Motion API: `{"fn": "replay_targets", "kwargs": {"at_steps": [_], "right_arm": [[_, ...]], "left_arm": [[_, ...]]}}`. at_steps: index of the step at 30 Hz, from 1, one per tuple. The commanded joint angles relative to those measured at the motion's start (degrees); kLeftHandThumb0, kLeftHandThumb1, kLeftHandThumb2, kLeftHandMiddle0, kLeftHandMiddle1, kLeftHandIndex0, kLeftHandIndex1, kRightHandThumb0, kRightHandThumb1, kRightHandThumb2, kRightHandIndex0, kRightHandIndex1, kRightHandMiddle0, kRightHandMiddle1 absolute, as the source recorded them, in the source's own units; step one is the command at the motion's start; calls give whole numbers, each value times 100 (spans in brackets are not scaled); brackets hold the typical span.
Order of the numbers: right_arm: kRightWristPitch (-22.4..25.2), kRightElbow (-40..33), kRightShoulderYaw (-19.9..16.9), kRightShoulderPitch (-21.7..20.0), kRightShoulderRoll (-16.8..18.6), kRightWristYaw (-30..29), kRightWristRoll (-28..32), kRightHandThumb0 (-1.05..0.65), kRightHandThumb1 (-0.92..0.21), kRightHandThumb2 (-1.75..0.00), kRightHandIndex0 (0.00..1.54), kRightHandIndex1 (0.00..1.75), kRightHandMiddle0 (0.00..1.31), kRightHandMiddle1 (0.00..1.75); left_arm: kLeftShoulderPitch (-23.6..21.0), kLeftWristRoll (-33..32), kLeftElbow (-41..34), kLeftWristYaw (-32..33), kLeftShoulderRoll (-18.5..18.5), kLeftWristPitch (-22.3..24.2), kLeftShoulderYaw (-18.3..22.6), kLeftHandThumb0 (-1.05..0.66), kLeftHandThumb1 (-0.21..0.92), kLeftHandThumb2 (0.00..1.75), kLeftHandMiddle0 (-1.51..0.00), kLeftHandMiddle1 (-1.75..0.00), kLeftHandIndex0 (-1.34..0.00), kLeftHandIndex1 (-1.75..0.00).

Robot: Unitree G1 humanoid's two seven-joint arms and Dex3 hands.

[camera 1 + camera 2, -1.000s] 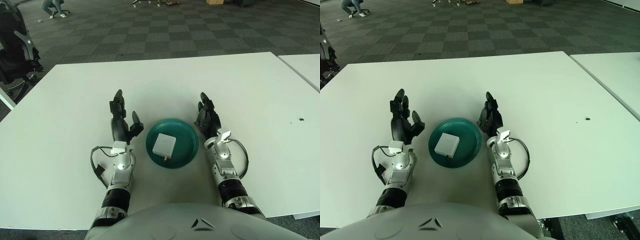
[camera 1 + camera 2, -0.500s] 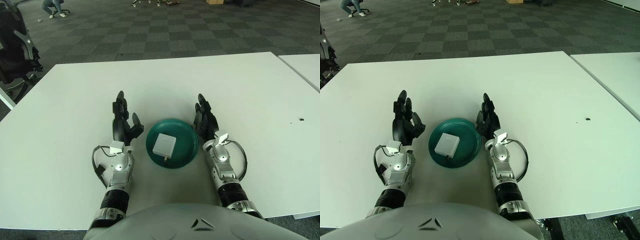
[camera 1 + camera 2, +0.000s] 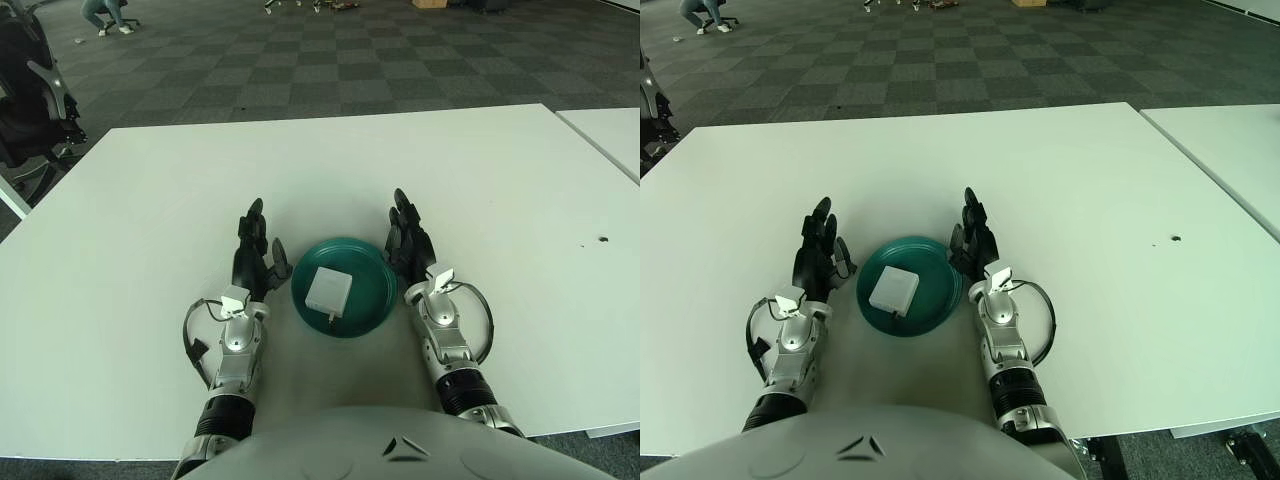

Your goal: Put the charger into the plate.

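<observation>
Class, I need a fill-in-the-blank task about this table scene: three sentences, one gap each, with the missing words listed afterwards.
1. The white charger lies inside the green ____.
2. The left hand and the right hand flank the plate, and both hold ____.
3. The plate rests on a table whose top is coloured ____.

Missing words: plate; nothing; white

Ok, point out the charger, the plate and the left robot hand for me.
charger (image 3: 328,289), left eye view, middle of its white top face.
plate (image 3: 371,262), left eye view, bare green rim at upper right.
left robot hand (image 3: 256,262), left eye view, dark palm.
</observation>
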Motion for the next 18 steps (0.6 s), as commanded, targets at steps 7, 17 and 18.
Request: {"fn": "replay_targets", "kwargs": {"at_steps": [7,17,18], "right_arm": [[525,816,-48,855,-28,-24,-35,-96,-92,-96,0,0,0,0],[595,929,-86,806,-27,-223,-175,-98,-92,-95,0,0,0,0],[590,946,-96,797,-22,-240,-180,-98,-92,-95,0,0,0,0]], "left_arm": [[1131,-431,237,-176,-135,982,136,-75,92,88,-27,-5,0,-66],[1118,296,369,183,-14,632,5,-78,92,92,-20,-1,0,-46],[1121,350,367,213,-13,637,-3,-78,92,93,-19,-1,0,-44]]}}
